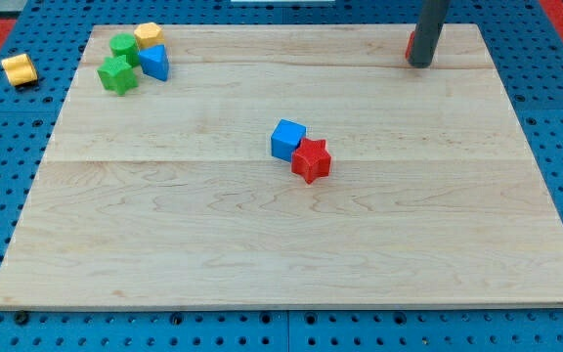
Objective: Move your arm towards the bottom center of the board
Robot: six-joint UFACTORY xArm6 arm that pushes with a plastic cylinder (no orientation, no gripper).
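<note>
The rod's tip, a plain end effector with nothing to spread or pinch, stood at the tabletop's top right, hiding most of a red block; the bottom-centre goal lay well below-left, past the touching blue cube and red star.

A single camera looks down at an angle from beyond the bottom edge of a wooden board, facing its far edge. The whole board fills the frame, with blue pegboard showing around it.
</note>
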